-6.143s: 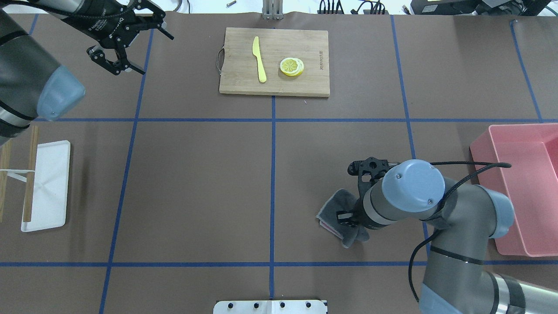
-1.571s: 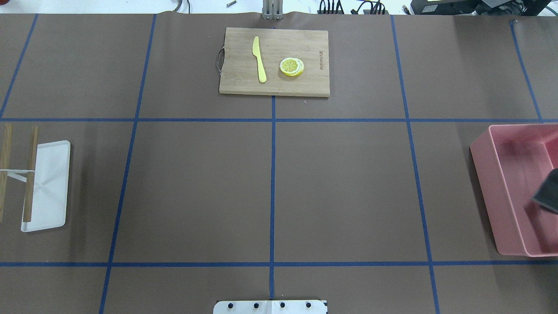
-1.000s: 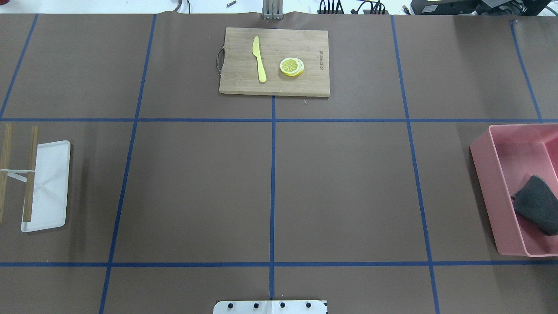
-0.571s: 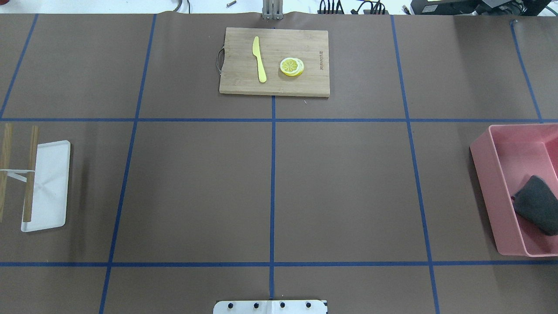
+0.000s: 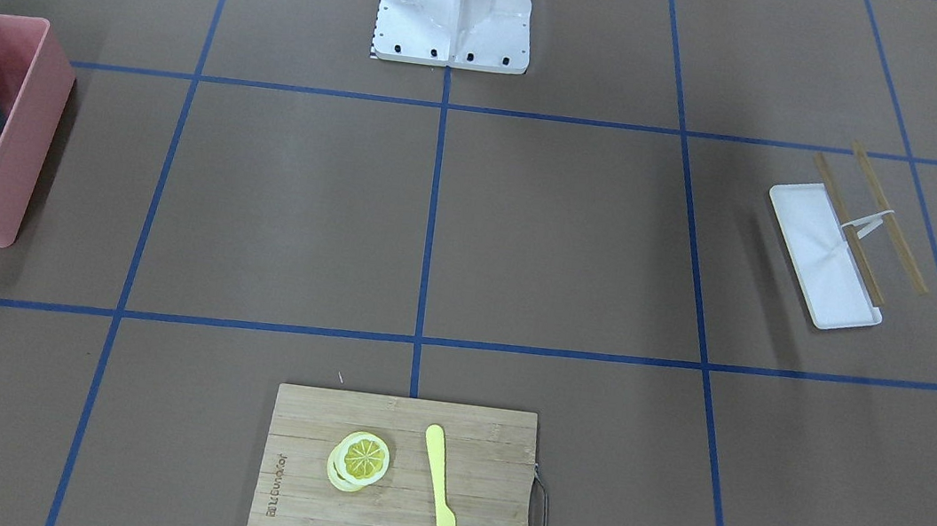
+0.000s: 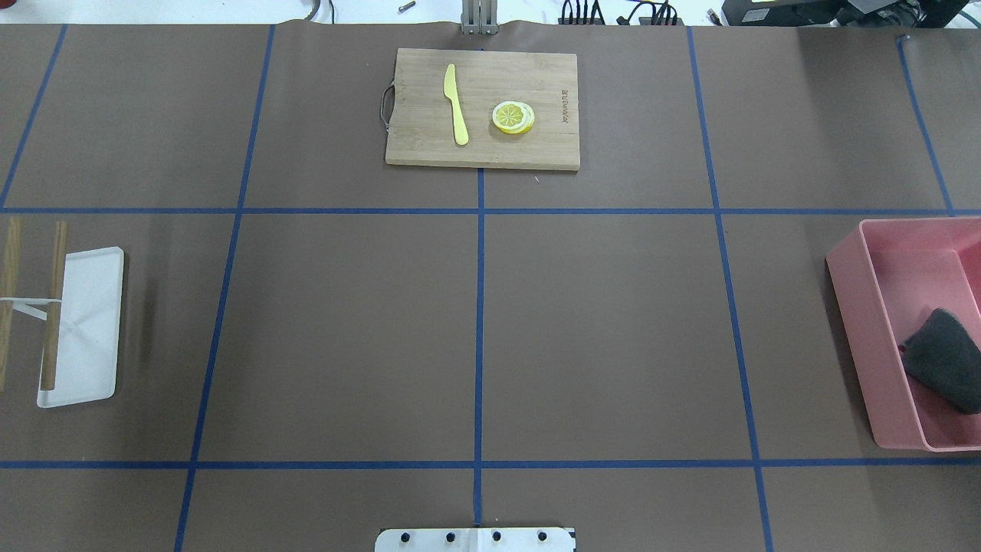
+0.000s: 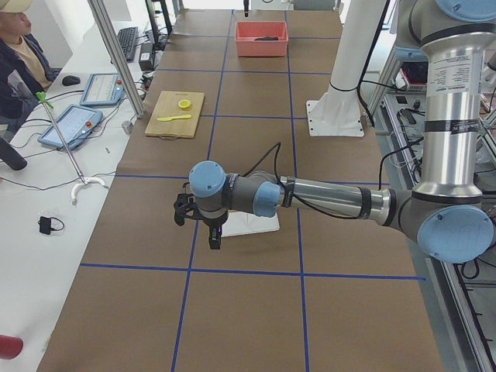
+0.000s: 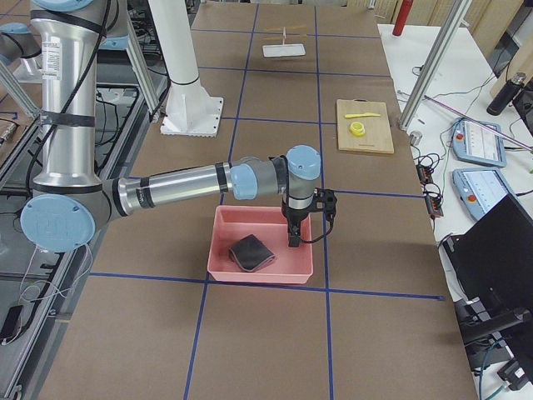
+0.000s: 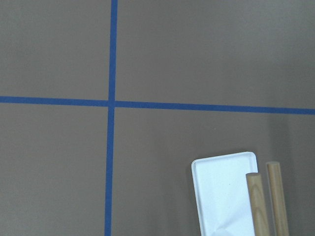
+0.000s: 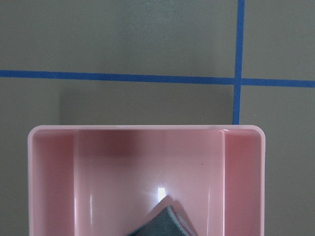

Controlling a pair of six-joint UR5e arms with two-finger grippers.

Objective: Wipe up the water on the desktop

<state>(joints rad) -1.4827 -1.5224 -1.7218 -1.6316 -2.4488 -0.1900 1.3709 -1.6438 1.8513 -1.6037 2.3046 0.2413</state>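
The brown desktop [image 6: 613, 322] with blue tape lines shows no water that I can make out. A dark grey cloth [image 6: 946, 368] lies loose in the pink bin [image 6: 851, 322] at the right; it also shows in the right wrist view [image 10: 165, 223]. My right gripper [image 8: 293, 237] hangs over the bin's far side, above and beside the cloth. My left gripper [image 7: 215, 236] hangs out past the white tray [image 7: 256, 225] towards the table's left end. Both grippers show only in the side views, and they are open.
A bamboo cutting board [image 6: 483, 107] with a yellow knife [image 6: 457, 107] and lemon slices [image 6: 513, 116] lies at the far middle. The white tray [image 6: 92, 322] with two wooden rods [image 6: 54, 307] sits at the left edge. The robot's base plate [image 6: 475, 539] is at the near edge.
Six seconds ago my right gripper pressed the cloth on the desktop. The cloth has since dropped into the pink bin and lain still for the last second. Both arms have left the overhead view.
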